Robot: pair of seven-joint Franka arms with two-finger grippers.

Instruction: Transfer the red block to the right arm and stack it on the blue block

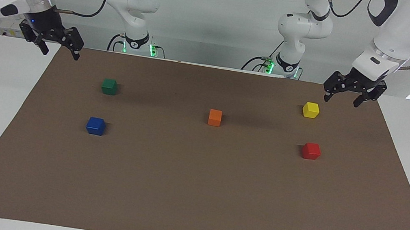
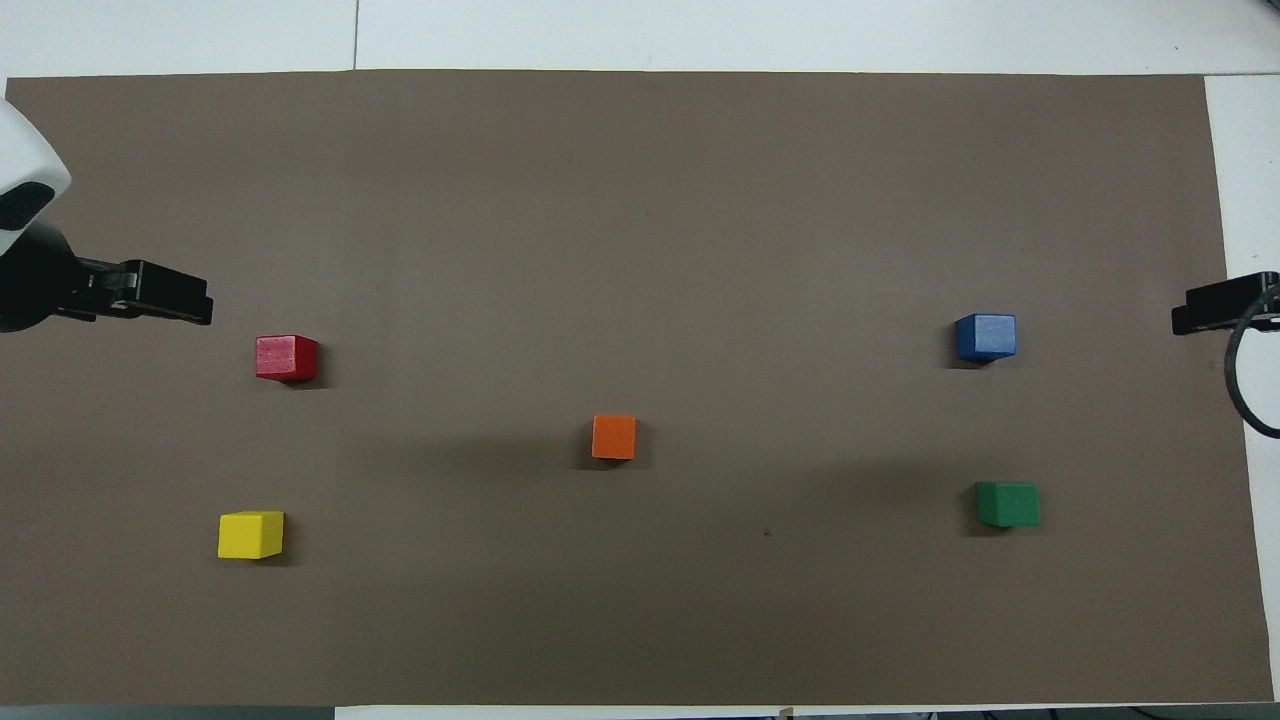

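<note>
Five cubes are sitting apart on the table (image 1: 192,195): one red block (image 1: 311,151) toward the left arm's end, one blue block (image 1: 96,125) toward the right arm's end, plus one orange cube (image 1: 215,117), one yellow cube (image 1: 310,110) and one green cube (image 1: 109,86). Two arms are waiting: the left claw (image 1: 342,97) and the right claw (image 1: 59,51) are both hanging spread and empty over the table's left and right sides.
</note>
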